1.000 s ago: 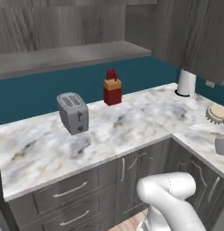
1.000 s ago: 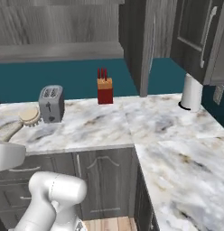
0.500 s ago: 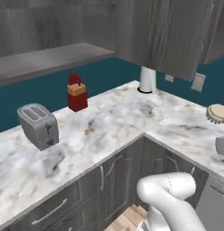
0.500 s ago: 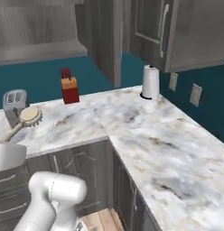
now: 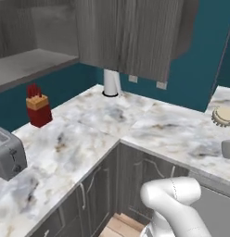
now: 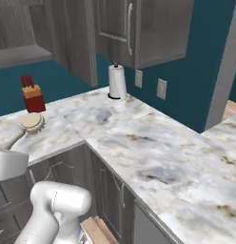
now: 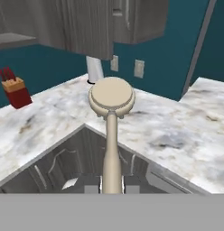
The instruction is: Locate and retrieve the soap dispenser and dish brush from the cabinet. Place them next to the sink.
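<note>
Hand view shows jaws clamping dish brush (image 7: 111, 131) handle.

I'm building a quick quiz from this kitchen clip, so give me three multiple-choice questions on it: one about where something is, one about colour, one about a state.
1. Where does the paper towel roll stand?
A. In the counter's back corner below the wall cupboards
B. Beside the toaster
C. On the floor

2. What colour is the wall behind the counter?
A. White
B. Teal
C. Yellow

3. What is the state of the dish brush?
A. Lying on the shelf
B. Standing in the knife block
C. Held by its handle in the jaws

Answers: 1 A, both base views show it in that corner. 2 B, it is teal throughout. 3 C, the hand view shows the handle rising from between the fingertips.
</note>
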### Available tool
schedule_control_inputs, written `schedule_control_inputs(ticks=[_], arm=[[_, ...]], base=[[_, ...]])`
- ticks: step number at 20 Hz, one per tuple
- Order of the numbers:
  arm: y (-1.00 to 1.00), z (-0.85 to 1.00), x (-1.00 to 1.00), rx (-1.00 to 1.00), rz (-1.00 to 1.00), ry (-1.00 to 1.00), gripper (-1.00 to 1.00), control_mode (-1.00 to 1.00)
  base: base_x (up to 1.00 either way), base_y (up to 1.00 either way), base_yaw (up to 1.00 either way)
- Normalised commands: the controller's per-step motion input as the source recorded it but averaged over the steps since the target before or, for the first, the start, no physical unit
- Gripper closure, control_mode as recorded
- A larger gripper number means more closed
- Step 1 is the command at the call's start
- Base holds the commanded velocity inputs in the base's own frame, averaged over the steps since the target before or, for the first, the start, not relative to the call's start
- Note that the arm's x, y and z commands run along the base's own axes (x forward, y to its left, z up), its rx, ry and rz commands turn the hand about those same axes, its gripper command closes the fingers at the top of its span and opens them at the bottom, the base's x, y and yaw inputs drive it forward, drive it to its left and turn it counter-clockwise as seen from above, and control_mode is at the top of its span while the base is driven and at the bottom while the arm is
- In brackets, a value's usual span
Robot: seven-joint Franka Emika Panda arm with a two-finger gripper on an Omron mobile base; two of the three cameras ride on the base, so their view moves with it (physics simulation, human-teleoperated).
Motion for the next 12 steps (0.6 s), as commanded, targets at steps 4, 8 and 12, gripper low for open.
schedule_control_inputs(ticks=[4, 8, 12], arm=[[0.00, 0.00, 0.00, 0.00, 0.00, 0.00, 1.00, 1.00], [0.00, 0.00, 0.00, 0.00, 0.00, 0.00, 1.00, 1.00], [0.00, 0.00, 0.00, 0.00, 0.00, 0.00, 1.00, 1.00]], base=[[0.00, 0.00, -0.49], [0.00, -0.01, -0.49], [0.00, -0.05, -0.47]])
